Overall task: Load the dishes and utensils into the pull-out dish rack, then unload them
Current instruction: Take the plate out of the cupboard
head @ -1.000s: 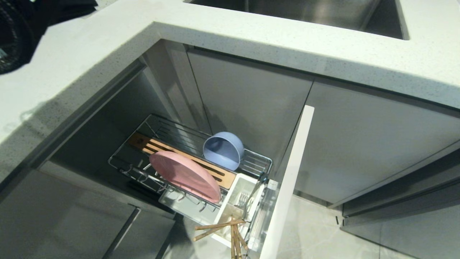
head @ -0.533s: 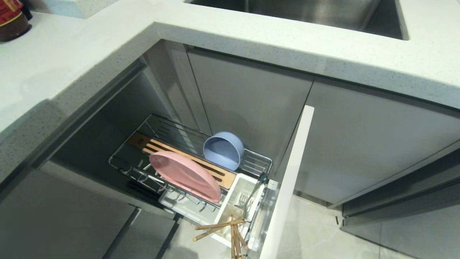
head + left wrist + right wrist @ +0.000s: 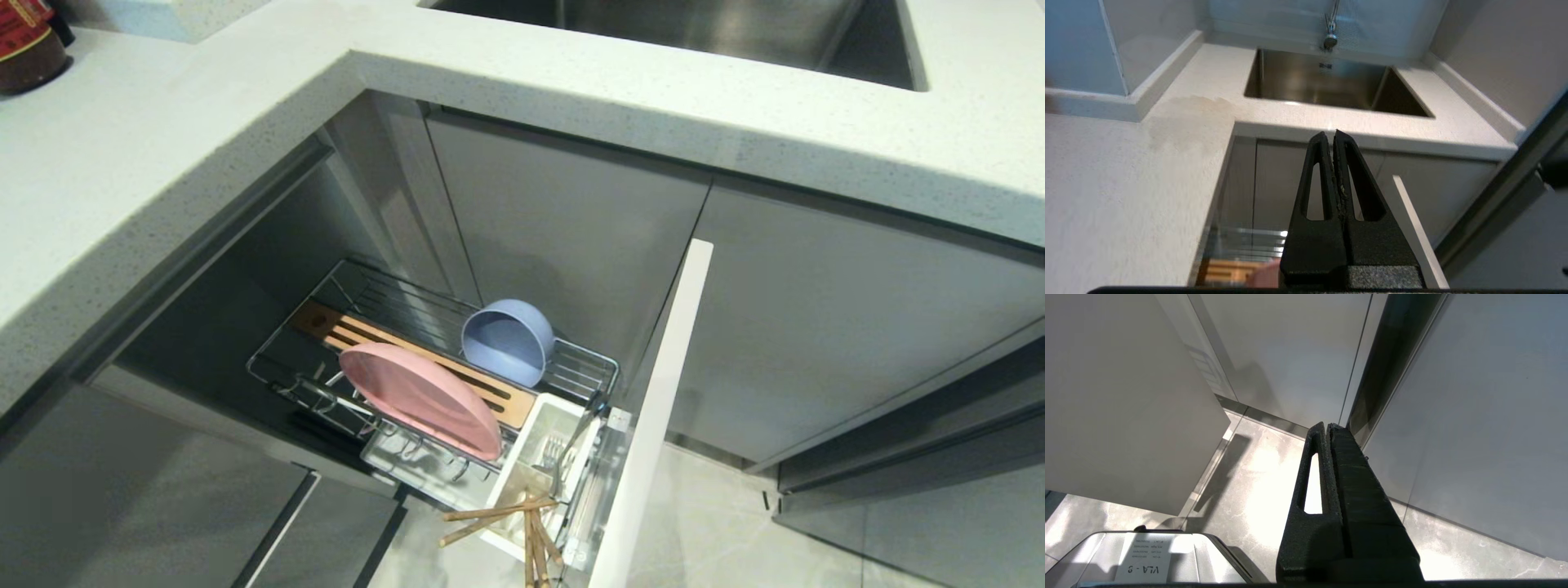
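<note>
The pull-out dish rack stands drawn out under the counter, its pale door front edge-on. A pink plate leans in the prongs over the tan wooden strip. The pale-blue bowl stands on its side behind it. Wooden chopsticks and a silver fork sit in the white cutlery cup. Neither arm shows in the head view. My left gripper is shut and empty, held above the rack and pointing at the counter edge. My right gripper is shut and empty, parked low over the floor.
The speckled white counter overhangs the rack on two sides, with a steel sink behind. A dark jar stands at the far left. Grey cabinet fronts close in the right. The robot's base lies under the right gripper.
A dark arm at the far left of the head view has left the picture, uncovering the jar on the counter. The dishes, utensils and rack have not moved.
</note>
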Controlling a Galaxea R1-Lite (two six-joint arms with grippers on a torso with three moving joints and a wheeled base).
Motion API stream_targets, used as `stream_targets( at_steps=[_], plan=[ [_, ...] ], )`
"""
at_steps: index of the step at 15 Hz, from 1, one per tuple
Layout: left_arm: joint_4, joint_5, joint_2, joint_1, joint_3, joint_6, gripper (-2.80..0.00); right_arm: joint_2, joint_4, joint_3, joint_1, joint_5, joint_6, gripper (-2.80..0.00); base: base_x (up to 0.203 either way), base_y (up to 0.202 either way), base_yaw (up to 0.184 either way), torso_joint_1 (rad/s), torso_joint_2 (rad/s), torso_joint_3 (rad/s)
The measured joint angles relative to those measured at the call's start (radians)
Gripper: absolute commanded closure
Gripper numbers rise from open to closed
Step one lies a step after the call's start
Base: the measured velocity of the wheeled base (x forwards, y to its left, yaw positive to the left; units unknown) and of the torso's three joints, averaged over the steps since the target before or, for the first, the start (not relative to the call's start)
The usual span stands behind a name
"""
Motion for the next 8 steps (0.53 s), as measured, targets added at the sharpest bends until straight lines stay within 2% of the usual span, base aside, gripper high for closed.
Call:
stream_targets(
  at_steps=[1,3,6,8],
  plan=[
    [0.051,0.009,-0.052,0.011,0.022,0.023,0.00,0.000,0.000,0.000,0.000,0.000,0.000,0.00,0.000,0.000,0.000,0.000,0.00,0.000],
    [0.123,0.069,-0.159,0.013,0.115,0.091,0.00,0.000,0.000,0.000,0.000,0.000,0.000,0.00,0.000,0.000,0.000,0.000,0.00,0.000],
    [0.184,0.184,-0.337,-0.008,0.313,0.217,0.00,0.000,0.000,0.000,0.000,0.000,0.000,0.00,0.000,0.000,0.000,0.000,0.00,0.000],
    [0.288,0.293,-0.438,-0.020,0.415,0.283,0.00,0.000,0.000,0.000,0.000,0.000,0.000,0.00,0.000,0.000,0.000,0.000,0.00,0.000]
  ],
)
